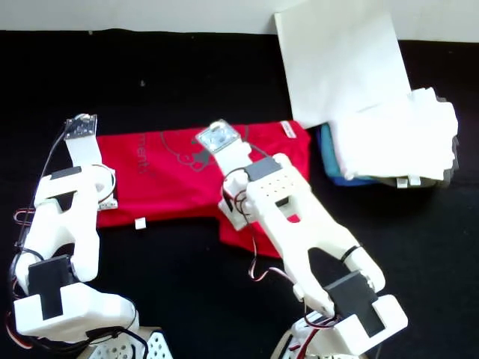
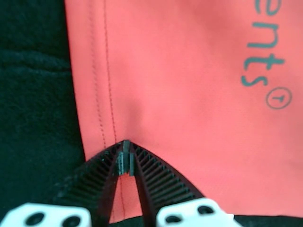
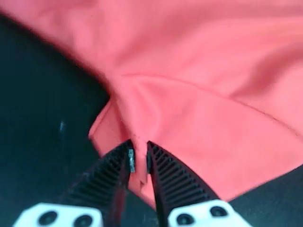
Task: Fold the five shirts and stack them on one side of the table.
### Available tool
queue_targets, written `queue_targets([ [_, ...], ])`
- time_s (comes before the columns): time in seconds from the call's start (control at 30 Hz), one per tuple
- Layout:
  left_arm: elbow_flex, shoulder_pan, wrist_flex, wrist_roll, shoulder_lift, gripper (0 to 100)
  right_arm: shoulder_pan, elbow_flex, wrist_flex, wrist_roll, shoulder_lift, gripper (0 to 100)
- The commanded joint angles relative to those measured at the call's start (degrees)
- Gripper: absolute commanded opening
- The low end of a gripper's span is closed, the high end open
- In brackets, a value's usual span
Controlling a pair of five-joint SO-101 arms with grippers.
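Observation:
A red shirt [image 1: 172, 176] with dark print lies spread across the middle of the black table [image 1: 172, 75]. My left gripper [image 2: 126, 163] is shut on the stitched hem of the red shirt [image 2: 189, 94] near its left end; in the high view the left gripper [image 1: 103, 196] sits at that edge. My right gripper [image 3: 139, 158] is shut on a raised fold of the red shirt [image 3: 203, 104], and the right gripper [image 1: 230, 213] is over the shirt's near edge, by a flap that hangs toward me. Folded white shirts [image 1: 397, 138] are stacked at the back right on a blue one [image 1: 329, 161].
A large white sheet [image 1: 340, 60] lies at the back, partly under the stack. A small white tag [image 1: 140, 222] rests on the table just in front of the red shirt. Bare black cloth stretches along the back left and front right.

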Motion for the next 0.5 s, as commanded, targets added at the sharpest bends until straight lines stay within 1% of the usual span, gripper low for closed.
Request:
queue_targets([
  [0.0,-0.13,-0.4,-1.41,0.44,0.04,1,-1.63,-1.45,1.98,0.62,-2.15,0.5],
  [0.23,-0.13,-0.4,-1.41,0.44,0.04,1,-3.38,3.21,1.45,0.7,-2.07,0.5],
  [0.47,-0.13,-0.4,-1.41,0.44,0.04,1,-3.12,8.57,-5.32,0.7,-1.98,0.8],
])
